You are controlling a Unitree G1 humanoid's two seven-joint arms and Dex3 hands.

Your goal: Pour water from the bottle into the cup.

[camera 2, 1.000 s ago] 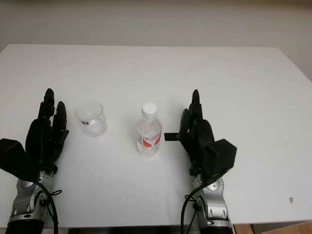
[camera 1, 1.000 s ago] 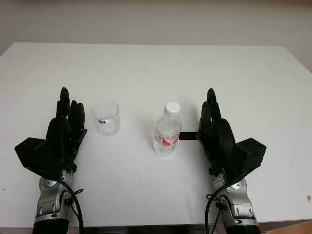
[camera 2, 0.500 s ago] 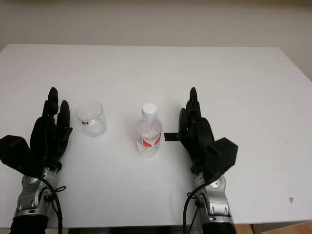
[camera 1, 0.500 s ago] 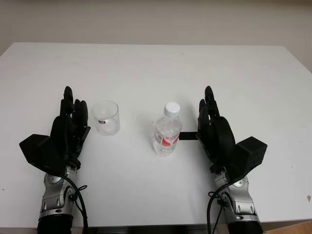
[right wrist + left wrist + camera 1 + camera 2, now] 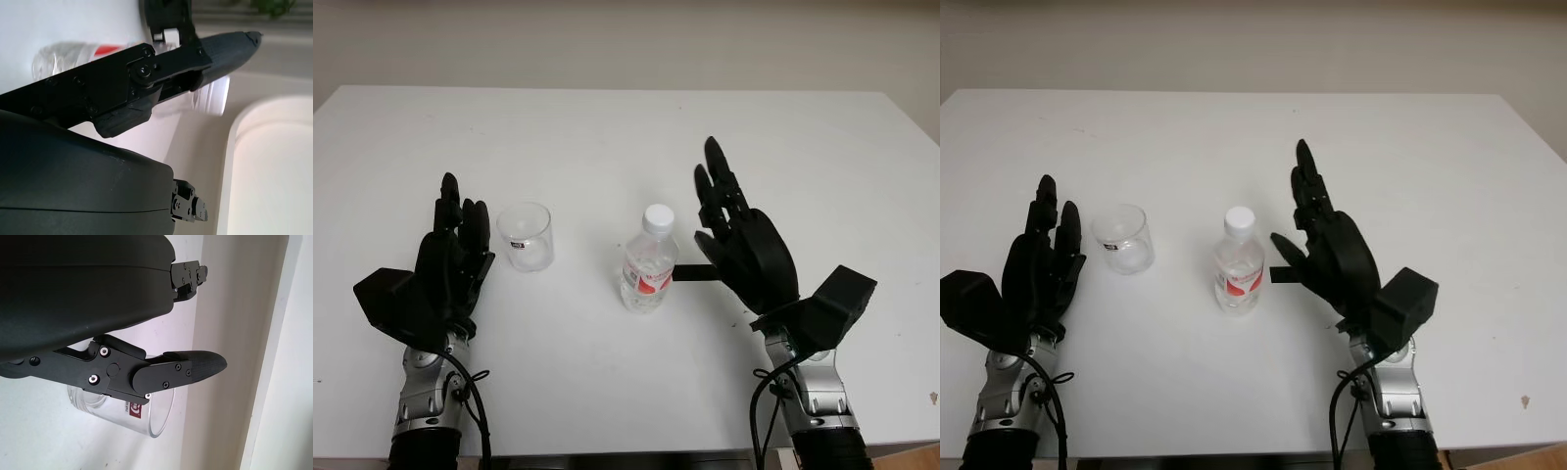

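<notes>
A small clear water bottle (image 5: 649, 262) with a white cap and red label stands upright near the middle of the white table (image 5: 607, 137). Left of it stands a clear plastic cup (image 5: 527, 236). My right hand (image 5: 729, 230) is open just right of the bottle, raised and leaning toward it, apart from it. My left hand (image 5: 455, 245) is open just left of the cup, not touching it. The cup (image 5: 146, 416) shows behind my left fingers (image 5: 186, 369) in the left wrist view; the bottle (image 5: 63, 56) lies behind my right fingers (image 5: 215, 49) in the right wrist view.
The table's far edge meets a pale wall (image 5: 626, 39). A short black strip (image 5: 690, 273) lies on the table between the bottle and my right hand. Bare tabletop stretches behind and in front of the objects.
My right hand has risen and reached forward, tilting toward the bottle. My left hand has barely moved beside the cup. Bottle and cup stay in place.
</notes>
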